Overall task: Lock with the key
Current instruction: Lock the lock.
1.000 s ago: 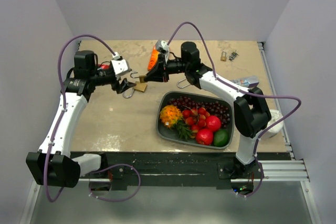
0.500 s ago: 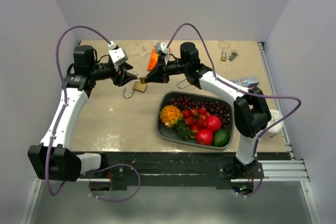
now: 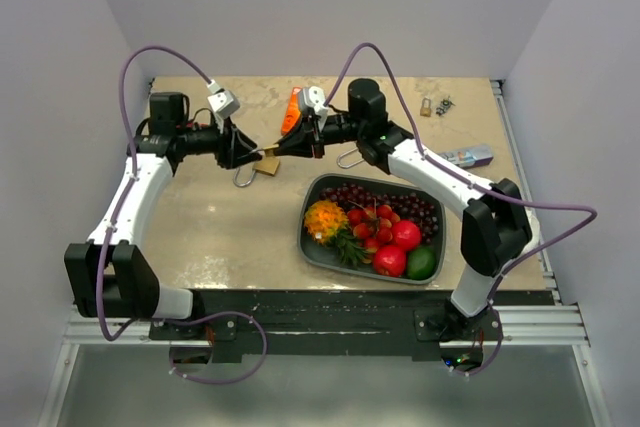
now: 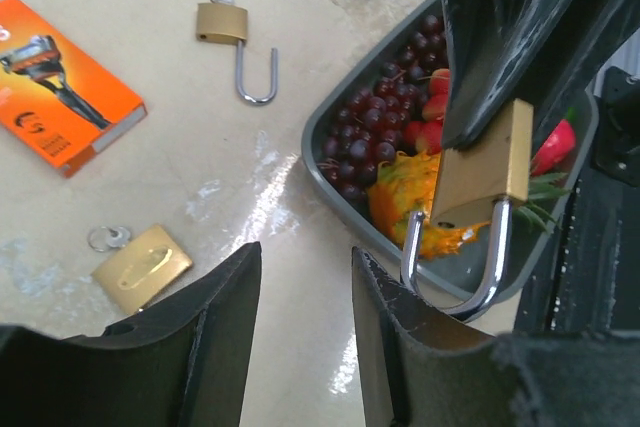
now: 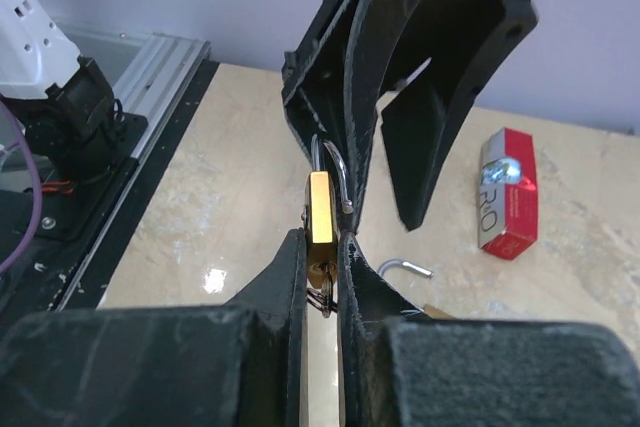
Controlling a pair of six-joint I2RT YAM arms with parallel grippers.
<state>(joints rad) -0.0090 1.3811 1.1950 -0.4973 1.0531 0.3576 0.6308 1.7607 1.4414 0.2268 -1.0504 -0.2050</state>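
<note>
- My right gripper (image 5: 322,245) is clamped hard on the brass padlock (image 4: 482,159), squeezing its body flat between both fingers, up in the air above the table (image 3: 200,217).
- The lock is held sideways, and its steel shackle (image 4: 472,282) points across at my left gripper. One leg sits in the body and the other looks free, so it reads as open.
- My left gripper (image 4: 305,259) faces it head-on from the other side, fingers parted, with nothing in the gap.
- From my left wrist, the padlock sits off to one side of that gap, past the finger, not between the two.
- From my right wrist, the shackle is right up against one left finger. I cannot tell whether they touch.
- A bit of metal shows under the padlock body between my right fingers. I cannot tell whether it is the key.
- Down on the table, a second padlock (image 4: 142,267) lies flat with a small ring (image 4: 105,239) just beside it.
- Farther off lie a third padlock (image 4: 222,23), its shackle open, and an orange razor box (image 4: 65,97).
- The grey tray (image 4: 312,152) of fruit sits near, under the held lock from my left wrist's angle.
</note>
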